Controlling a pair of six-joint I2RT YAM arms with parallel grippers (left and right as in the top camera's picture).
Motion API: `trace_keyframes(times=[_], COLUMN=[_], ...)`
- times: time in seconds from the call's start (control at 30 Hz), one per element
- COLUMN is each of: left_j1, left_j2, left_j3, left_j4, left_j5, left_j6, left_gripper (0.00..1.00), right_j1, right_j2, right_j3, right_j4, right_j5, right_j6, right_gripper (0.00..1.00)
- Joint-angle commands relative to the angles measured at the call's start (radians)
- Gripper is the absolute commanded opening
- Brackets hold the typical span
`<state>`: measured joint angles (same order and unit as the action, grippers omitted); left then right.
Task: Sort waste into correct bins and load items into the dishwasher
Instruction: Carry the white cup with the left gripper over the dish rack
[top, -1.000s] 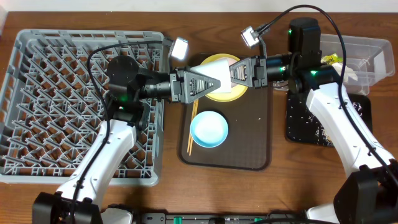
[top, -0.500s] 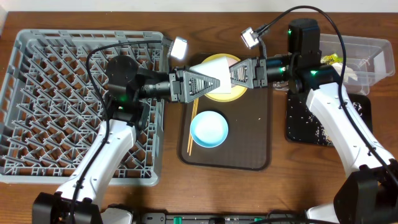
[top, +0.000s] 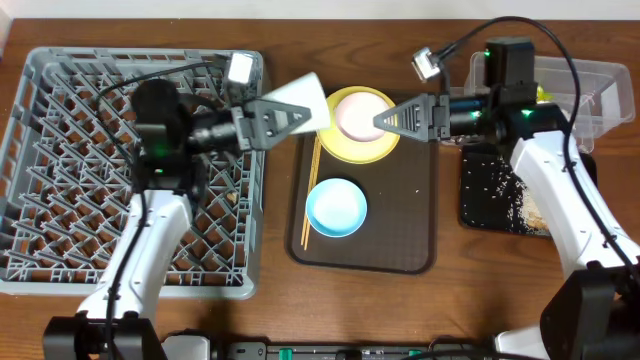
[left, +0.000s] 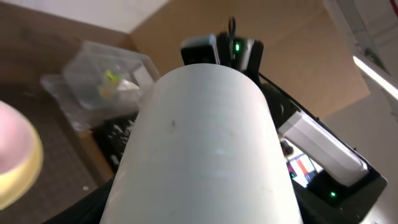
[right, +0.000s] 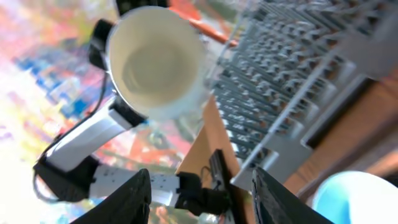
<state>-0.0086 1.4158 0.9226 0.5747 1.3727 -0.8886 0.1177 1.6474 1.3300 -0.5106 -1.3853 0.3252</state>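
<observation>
A brown wooden table (top: 470, 300) sits under bright, even light.

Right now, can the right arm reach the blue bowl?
Probably yes. The right end effector is open and empty, and the blue bowl lies uncovered close by, with nothing between them.

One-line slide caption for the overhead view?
Left gripper holds the white cup between grey rack and yellow plate; right gripper open over the brown tray.

The cup (left: 205, 143) looks smooth and matt white — plastic or ceramic, hard to tell. The grey rack (top: 60, 150) is dull moulded plastic, the tub (top: 615, 75) clear plastic, the table (top: 150, 320) grained wood — faintly polished.
</observation>
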Motion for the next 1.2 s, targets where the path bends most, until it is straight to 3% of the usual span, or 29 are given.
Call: trace_keyframes(times=[0.0, 0.1, 0.27, 0.77, 0.97, 1.17], left_j1=[0.057, 0.105, 0.186, 0.267, 0.267, 0.269], left_j2=[-0.007, -0.007, -0.007, -0.007, -0.007, -0.008], left_j3=[0.013, 0.013, 0.013, 0.013, 0.013, 0.018], left_j4=[-0.026, -0.067, -0.077, -0.148, -0.33, -0.479], left_j5=[0.031, 0.029, 0.027, -0.319, -0.51, -0.59], left_j6=[0.07, 0.106, 0.114, 0.163, 0.282, 0.38], left_gripper=[0.19, 0.08, 0.06, 0.06, 0.06, 0.06], right_j1=[-0.014, -0.011, 0.004, 0.021, 0.021, 0.021], right_j2=[-0.005, -0.005, -0.005, -0.005, -0.005, -0.005], right_j3=[0.01, 0.01, 0.01, 0.01, 0.01, 0.01], right_j4=[-0.062, -0.178, -0.325, -0.372, -0.372, -0.385], right_j5=[0.13, 0.31, 0.485, 0.507, 0.507, 0.58], right_j6=[-0.105, -0.163, -0.269, -0.305, -0.306, -0.312], right_gripper=[0.45, 0.4, 0.37, 0.35, 0.34, 0.33])
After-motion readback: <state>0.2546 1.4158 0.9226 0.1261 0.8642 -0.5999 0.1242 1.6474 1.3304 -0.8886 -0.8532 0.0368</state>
